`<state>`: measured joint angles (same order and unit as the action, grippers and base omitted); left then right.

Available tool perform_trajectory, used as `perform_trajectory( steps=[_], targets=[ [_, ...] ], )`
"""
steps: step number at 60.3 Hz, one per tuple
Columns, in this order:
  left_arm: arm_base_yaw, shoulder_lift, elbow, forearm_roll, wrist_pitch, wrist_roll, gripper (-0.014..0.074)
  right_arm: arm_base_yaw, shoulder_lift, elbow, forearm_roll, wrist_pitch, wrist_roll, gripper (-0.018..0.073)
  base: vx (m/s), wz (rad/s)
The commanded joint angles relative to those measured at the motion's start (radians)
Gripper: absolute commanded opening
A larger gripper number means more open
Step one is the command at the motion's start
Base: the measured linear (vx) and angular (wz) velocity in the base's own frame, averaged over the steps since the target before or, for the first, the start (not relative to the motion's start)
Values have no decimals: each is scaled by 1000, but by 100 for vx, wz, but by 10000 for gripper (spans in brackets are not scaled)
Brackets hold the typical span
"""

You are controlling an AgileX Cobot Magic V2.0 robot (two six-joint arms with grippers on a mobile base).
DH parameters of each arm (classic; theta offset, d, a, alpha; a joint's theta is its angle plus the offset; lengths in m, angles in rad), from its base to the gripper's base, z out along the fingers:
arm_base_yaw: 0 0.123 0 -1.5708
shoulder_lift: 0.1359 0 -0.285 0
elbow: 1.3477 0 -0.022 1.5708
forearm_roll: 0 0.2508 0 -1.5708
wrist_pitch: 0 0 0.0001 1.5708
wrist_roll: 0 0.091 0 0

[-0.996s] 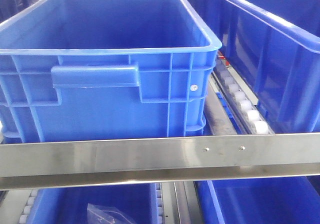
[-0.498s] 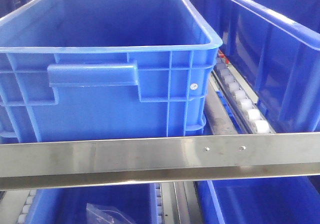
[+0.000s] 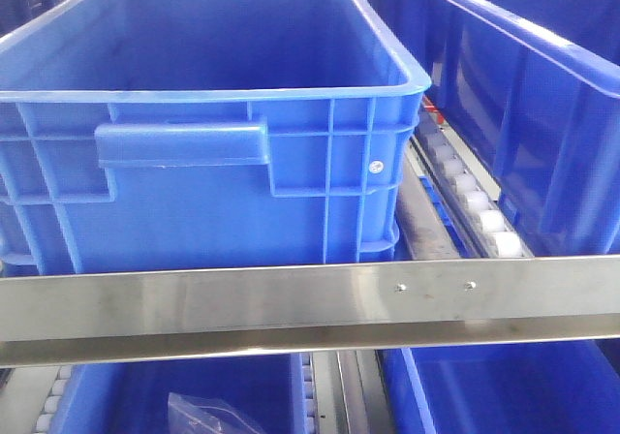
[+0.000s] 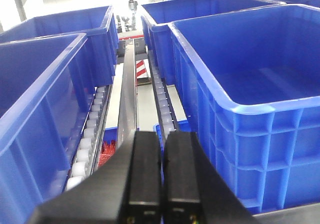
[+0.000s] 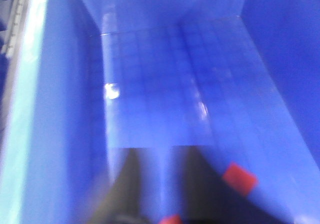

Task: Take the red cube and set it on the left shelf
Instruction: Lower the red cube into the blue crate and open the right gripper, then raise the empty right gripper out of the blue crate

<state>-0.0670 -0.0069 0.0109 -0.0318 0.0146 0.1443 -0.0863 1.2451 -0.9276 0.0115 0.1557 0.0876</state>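
Blue crates [image 3: 213, 134] fill the left shelf [image 3: 310, 303]. Your right hand [image 5: 160, 204] is open over a crate floor; the red cube [image 5: 239, 178] lies beside it, looks dropped off. Your left hand [image 4: 162, 184] is closed, empty.

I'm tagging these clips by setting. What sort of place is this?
Probably a warehouse or factory parts store. Large blue plastic crates sit in rows on a flow rack with white roller tracks and a brushed steel front rail. The left wrist view shows more crate lanes running back into a bright hall.
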Motion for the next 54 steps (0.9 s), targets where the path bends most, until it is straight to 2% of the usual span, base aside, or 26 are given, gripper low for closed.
perform_trajectory(
  steps=[1, 4, 16, 23, 37, 54],
  targets=[
    [-1, 8, 22, -10, -80, 1, 106, -3, -121, 41, -11, -82, -1, 69, 0, 0],
    [-1, 8, 22, -10, -80, 1, 106, -3, -188, 101, -11, -90, -1, 47, 0, 0],
    [-1, 8, 22, -10, -80, 1, 106, -3, -455, 319, -11, -145, -1, 49, 0, 0],
    [-1, 8, 22, -10, -80, 1, 106, -2, -585, 399, -11, -132, -1, 49, 0, 0],
    [-1, 8, 22, -10, -80, 1, 106, -2, -745, 439, -11, -22, -1, 49, 0, 0],
    [-1, 8, 22, -10, -80, 1, 106, -2, -755, 439, -11, 6, -1, 49, 0, 0]
  ],
)
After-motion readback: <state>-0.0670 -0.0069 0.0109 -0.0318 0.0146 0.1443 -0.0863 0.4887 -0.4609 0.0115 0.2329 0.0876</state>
